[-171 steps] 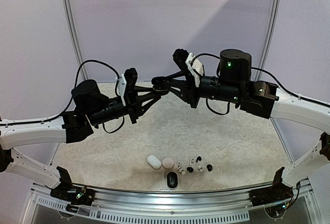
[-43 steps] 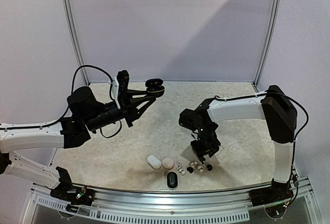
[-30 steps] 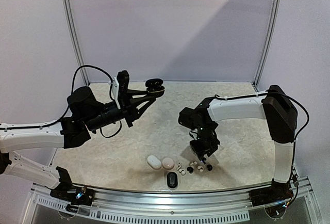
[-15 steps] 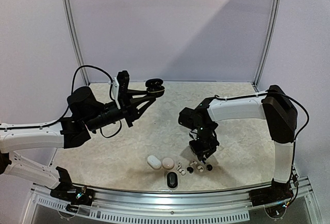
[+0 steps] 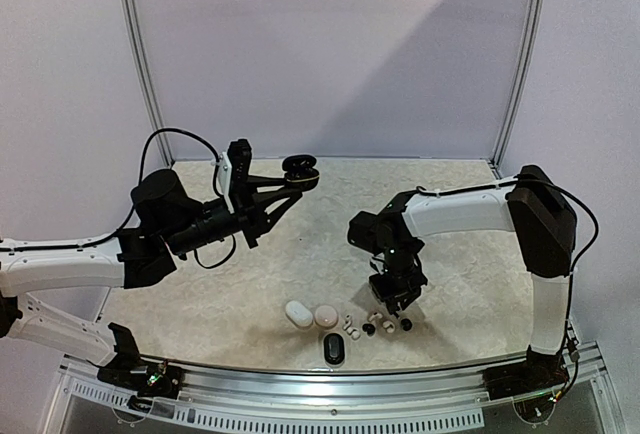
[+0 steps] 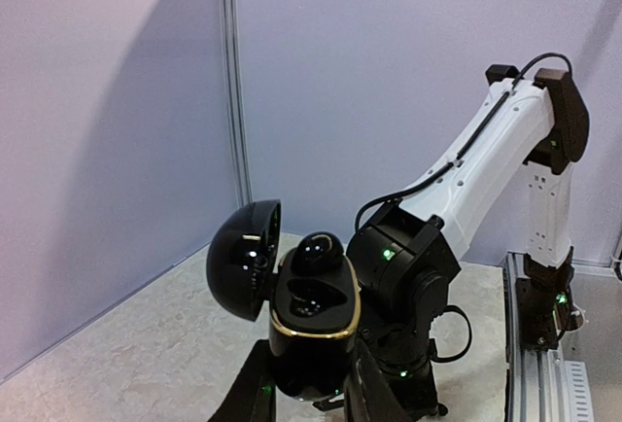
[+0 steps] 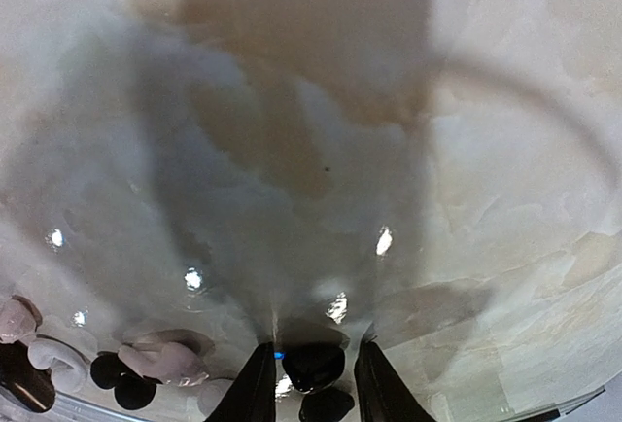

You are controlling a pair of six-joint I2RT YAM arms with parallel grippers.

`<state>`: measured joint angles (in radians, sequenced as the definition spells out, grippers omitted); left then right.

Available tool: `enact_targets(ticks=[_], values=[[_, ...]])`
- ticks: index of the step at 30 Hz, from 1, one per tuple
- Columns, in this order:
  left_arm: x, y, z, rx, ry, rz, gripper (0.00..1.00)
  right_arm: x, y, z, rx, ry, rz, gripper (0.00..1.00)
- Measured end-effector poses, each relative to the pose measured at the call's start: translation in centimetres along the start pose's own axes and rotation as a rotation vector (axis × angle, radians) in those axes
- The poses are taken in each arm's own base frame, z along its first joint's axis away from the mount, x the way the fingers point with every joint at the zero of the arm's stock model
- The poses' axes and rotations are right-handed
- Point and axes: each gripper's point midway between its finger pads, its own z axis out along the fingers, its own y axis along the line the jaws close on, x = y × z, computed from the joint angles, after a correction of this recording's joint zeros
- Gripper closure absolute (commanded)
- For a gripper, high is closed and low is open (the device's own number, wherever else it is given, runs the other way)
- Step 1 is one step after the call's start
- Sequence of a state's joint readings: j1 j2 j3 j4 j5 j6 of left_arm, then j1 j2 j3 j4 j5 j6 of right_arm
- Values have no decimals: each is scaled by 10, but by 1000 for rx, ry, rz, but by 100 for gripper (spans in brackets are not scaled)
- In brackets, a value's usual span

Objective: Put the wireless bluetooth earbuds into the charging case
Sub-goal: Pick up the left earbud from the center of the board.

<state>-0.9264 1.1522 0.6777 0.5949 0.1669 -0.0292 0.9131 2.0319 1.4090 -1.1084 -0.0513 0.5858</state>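
**Two arms, four cases, loose buds**

The left gripper (image 6: pixel 313 385) pinches one open black, gold-rimmed charging case (image 6: pixel 311 330) aloft. Three shut cases (image 5: pixel 298 314), white, pink and black, lie on the table (image 5: pixel 480 214). Beside them lie the earbuds (image 5: pixel 388 326), too small to count. The right gripper (image 7: pixel 313 383) straddles one black bud (image 7: pixel 311 364); whether it grips is unclear.

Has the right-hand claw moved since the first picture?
Yes. The right gripper came down from mid-air to the earbuds right of the pink case.

Left fingers (image 6: pixel 249 398) clamped; right fingers (image 7: pixel 255 385) slightly parted.
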Motion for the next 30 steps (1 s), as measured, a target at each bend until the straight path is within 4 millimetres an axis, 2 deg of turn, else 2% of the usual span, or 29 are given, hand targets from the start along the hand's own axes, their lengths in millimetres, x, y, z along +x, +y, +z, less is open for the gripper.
enact_targets(ticks=[19,26,30], values=[[0,0,0,0,0,3,100,-2,0,0,-14,3,8,73],[0,0,0,0,0,3,100,-4,1,0,-20,-1,1,85],[0,0,0,0,0,3,100,-6,0,-1,-20,-5,1,87]])
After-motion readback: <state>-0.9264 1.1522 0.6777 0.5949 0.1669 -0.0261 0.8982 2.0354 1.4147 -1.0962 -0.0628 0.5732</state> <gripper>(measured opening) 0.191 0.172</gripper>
